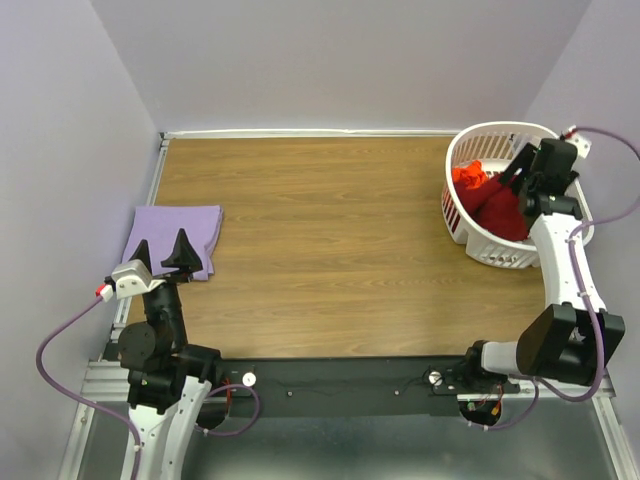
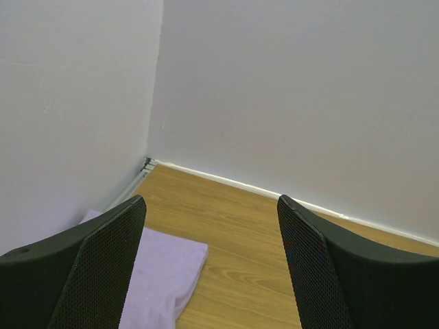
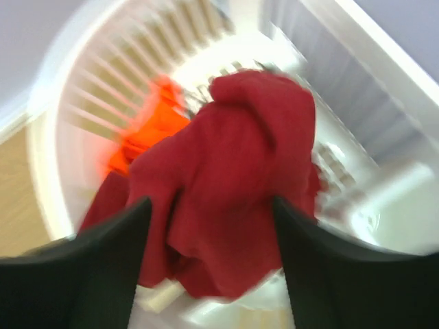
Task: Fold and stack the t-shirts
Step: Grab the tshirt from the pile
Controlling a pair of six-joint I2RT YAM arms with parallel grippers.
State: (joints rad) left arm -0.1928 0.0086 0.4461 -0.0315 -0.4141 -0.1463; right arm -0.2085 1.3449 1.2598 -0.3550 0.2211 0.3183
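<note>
While the left gripper [image 1: 163,250] hovers with its fingers spread wide and nothing between them, the lavender shirt [image 1: 178,228] lies folded flat on the table [image 1: 340,250] just below it, close to the left edge. Across the table, the right gripper [image 1: 520,170] hangs over the white basket [image 1: 500,127] at the far right corner. Its wrist view is blurred, yet the two fingers clearly stand apart and grip no cloth. Beneath them the dark red shirt [image 3: 240,171] sits crumpled in the basket. The orange shirt [image 3: 154,123] is bunched beside it, touching it, on the side toward the table's middle.
</note>
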